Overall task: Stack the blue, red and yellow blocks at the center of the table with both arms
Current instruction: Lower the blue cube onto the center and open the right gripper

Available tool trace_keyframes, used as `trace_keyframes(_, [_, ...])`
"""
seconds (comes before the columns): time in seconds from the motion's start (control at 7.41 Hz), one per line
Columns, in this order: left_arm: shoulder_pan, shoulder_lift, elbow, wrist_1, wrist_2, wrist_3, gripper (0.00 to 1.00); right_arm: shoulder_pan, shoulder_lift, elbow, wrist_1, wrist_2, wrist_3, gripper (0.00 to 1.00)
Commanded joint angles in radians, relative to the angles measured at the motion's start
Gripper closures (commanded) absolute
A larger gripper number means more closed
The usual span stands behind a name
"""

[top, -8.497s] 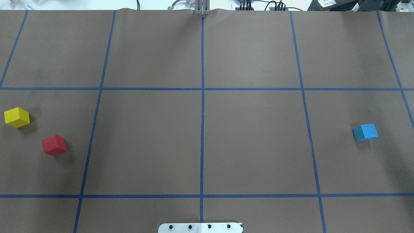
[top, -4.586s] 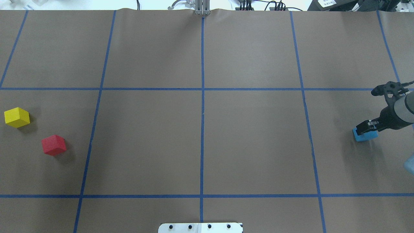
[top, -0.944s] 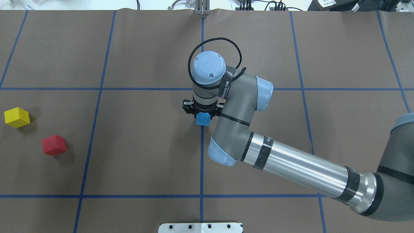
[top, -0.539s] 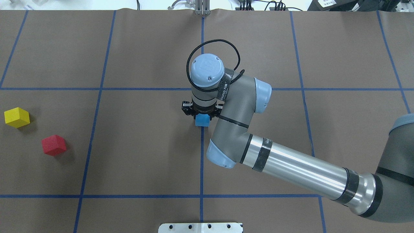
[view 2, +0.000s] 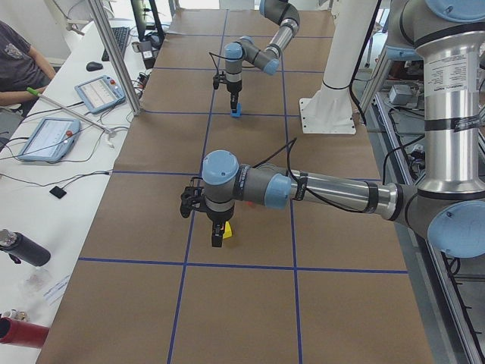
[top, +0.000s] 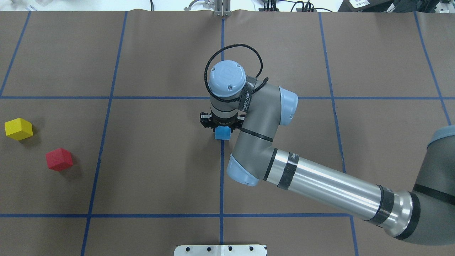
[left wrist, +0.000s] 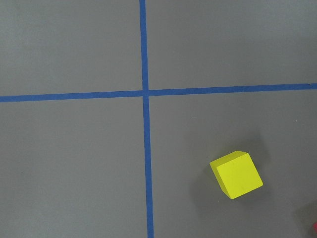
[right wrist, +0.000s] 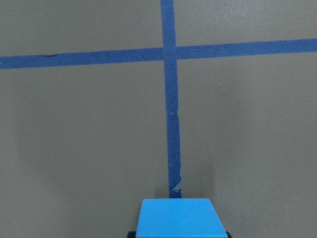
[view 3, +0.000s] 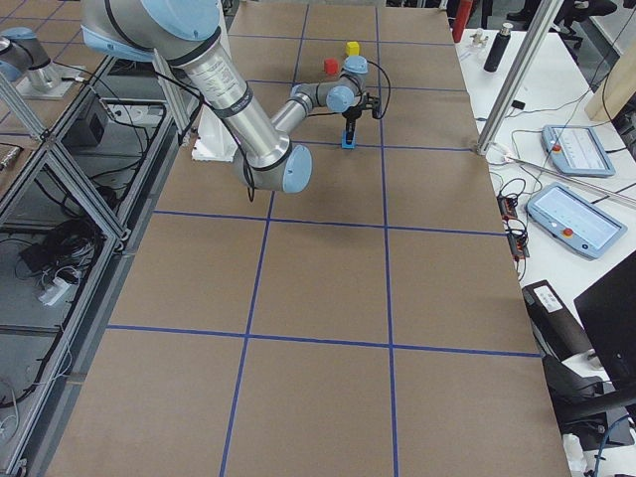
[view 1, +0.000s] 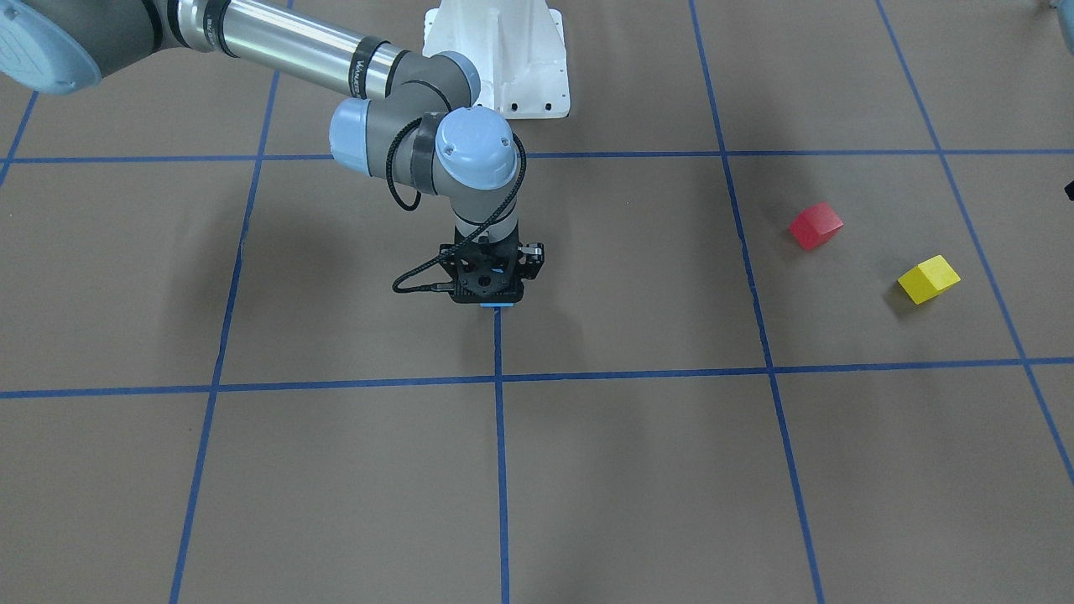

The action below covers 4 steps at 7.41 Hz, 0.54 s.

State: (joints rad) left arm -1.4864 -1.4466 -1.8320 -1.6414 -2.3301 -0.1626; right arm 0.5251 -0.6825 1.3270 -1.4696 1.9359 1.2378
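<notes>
Right fingers (right wrist: 130, 234) are clamped on the blue block (top: 223, 133), one each side, pointing straight down. Block's on the centre tape line (top: 221, 199), mid-worktop (top: 160, 160), a bit to my side of the tape crossing (right wrist: 168, 52). It's at the surface or just above, can't tell which. Left fingers (view 2: 216, 236) hang well above the level of the yellow block (top: 18, 128). Released or clenched, can't tell, since only the side view shows them. My left wrist cam has that block off to the lower right. Red block (top: 59, 159) lies near the yellow one, not touching it. Both are far out on my left, well apart from blue.
</notes>
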Motion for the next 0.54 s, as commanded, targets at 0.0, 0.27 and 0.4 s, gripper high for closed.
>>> trace_keyframes(0.0, [0.000, 0.002, 0.000, 0.000, 0.000, -0.002, 0.00, 0.000, 0.000, -0.002, -0.002, -0.006, 0.003, 1.00])
trace_keyframes(0.27, [0.000, 0.002, 0.000, 0.000, 0.000, -0.002, 0.00, -0.004, 0.000, -0.005, 0.000, -0.015, 0.006, 0.55])
trace_keyframes(0.4, [0.000, 0.002, 0.000, 0.000, 0.000, -0.002, 0.00, -0.004, 0.001, -0.006, 0.000, -0.017, 0.005, 0.50])
